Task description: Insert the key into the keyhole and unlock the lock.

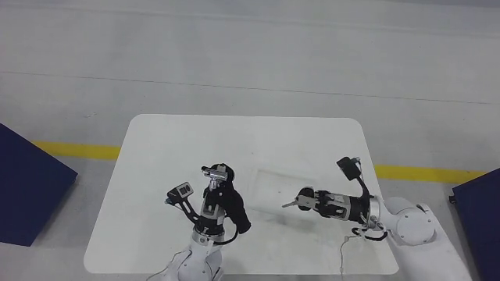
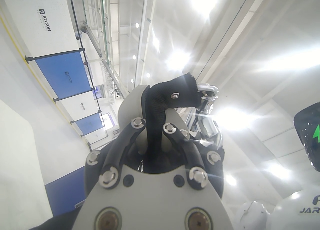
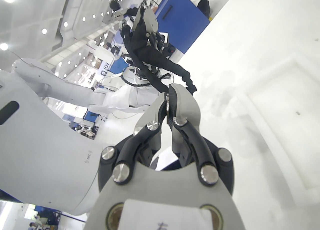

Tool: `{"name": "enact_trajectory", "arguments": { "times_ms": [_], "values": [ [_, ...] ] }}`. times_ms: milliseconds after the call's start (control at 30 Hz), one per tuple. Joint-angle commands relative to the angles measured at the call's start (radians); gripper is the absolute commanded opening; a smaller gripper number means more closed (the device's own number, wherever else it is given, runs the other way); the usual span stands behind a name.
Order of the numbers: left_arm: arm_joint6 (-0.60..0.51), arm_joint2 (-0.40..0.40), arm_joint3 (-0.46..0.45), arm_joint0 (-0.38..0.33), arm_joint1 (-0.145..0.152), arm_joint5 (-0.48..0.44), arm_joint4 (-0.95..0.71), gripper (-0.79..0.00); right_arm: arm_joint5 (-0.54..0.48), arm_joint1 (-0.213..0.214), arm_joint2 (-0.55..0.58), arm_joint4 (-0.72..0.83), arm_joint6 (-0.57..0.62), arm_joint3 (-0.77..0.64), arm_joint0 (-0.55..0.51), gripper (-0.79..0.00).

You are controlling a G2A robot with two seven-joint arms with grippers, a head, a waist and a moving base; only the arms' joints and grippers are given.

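Observation:
My left gripper (image 1: 217,178) stands upright over the near middle of the white table (image 1: 148,203), shut on a shiny metal padlock (image 2: 208,105) held by the lock's black fabric sleeve. The right wrist view shows that lock (image 3: 118,16) from afar, its keyhole face turned toward my right arm. My right gripper (image 1: 301,200) is held high over the table, to the right of the lock and pointing at it. It is shut on a small silver key (image 1: 290,202), whose thin edge (image 3: 165,105) shows between the pads. A clear gap separates key and lock.
A faint raised rectangular outline (image 1: 275,181) marks the table between the two arms, also visible as a shallow frame (image 3: 275,115). Blue barriers (image 1: 31,183) stand on the floor beside the table's left and right (image 1: 480,203) edges.

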Motion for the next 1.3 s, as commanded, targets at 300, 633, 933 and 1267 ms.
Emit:
{"name": "enact_trajectory", "arguments": {
  "times_ms": [300, 633, 933, 1267],
  "values": [
    [0.097, -0.097, 0.041, 0.005, -0.013, -0.092, 0.411, -0.785, 0.178, -0.018, -0.147, 0.073, -0.067, 0.036, 0.11, -0.785],
    [0.129, -0.105, 0.049, 0.004, -0.017, -0.092, 0.479, -0.785, 0.213, -0.022, -0.166, 0.111, -0.091, 0.045, 0.117, -0.785],
    [0.211, -0.166, 0.125, -0.049, 0.0, -0.092, 0.691, -0.785, 0.213, -0.022, -0.166, 0.111, -0.091, 0.045, 0.117, -0.785],
    [0.415, -0.101, 0.197, -0.172, 0.039, -0.092, 0.964, -0.785, 0.213, -0.022, -0.166, 0.111, -0.091, 0.045, 0.117, -0.785]
  ]
}}
